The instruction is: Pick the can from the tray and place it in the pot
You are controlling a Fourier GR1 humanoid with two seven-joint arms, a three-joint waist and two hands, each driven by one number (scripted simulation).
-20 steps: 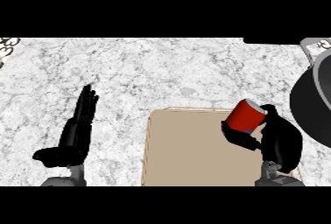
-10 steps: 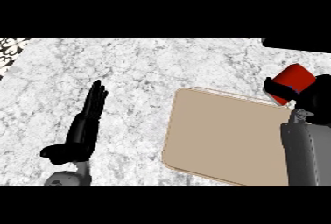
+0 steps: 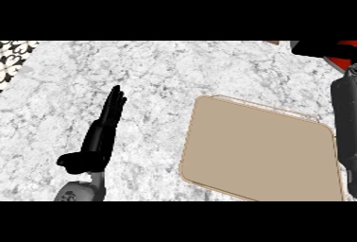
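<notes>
can [image 3: 346, 62] — cropped at top-right edge | right hand [image 3: 314, 48] — mostly out of frame

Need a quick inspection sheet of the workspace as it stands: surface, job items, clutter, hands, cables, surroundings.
Surface: white-grey marble counter, no spill seen.
Job's things: tan tray lies flat on the counter with nothing on it; red can is off the tray, at the view's upper right edge, partly cut off; pot not in view.
Clutter: edges of a black object and a brown object at the top edge, right of centre.
Hands: left hand open, resting at the left, fingers straight; right hand at the upper right next to the can, mostly cut off, so whether it grips cannot be told.
Cables: nothing seen.
Surroundings: patterned tile patch at the upper left corner.
</notes>
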